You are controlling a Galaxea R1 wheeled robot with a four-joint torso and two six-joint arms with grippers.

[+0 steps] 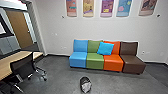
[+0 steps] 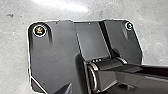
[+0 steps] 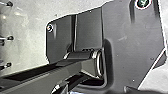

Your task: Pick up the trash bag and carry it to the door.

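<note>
The black and gray trash bag (image 1: 85, 85) is sitting on the gray floor (image 1: 60, 77), in front of the colorful sofa (image 1: 95, 61) and not touching it. A bright blue pillow (image 1: 105, 48) is leaning on the sofa's back. A black chair (image 1: 23, 65) is standing beside the table (image 1: 7, 60). I cannot tell if the left tool or right tool is opening or squeezing.

Grey floor (image 1: 58, 76) bears trash bag (image 1: 85, 85), multicoloured sofa (image 1: 95, 60), office chair (image 1: 23, 65).

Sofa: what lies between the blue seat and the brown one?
A green seat and orange seat, a blue cushion against their backs, in the head view.
</note>
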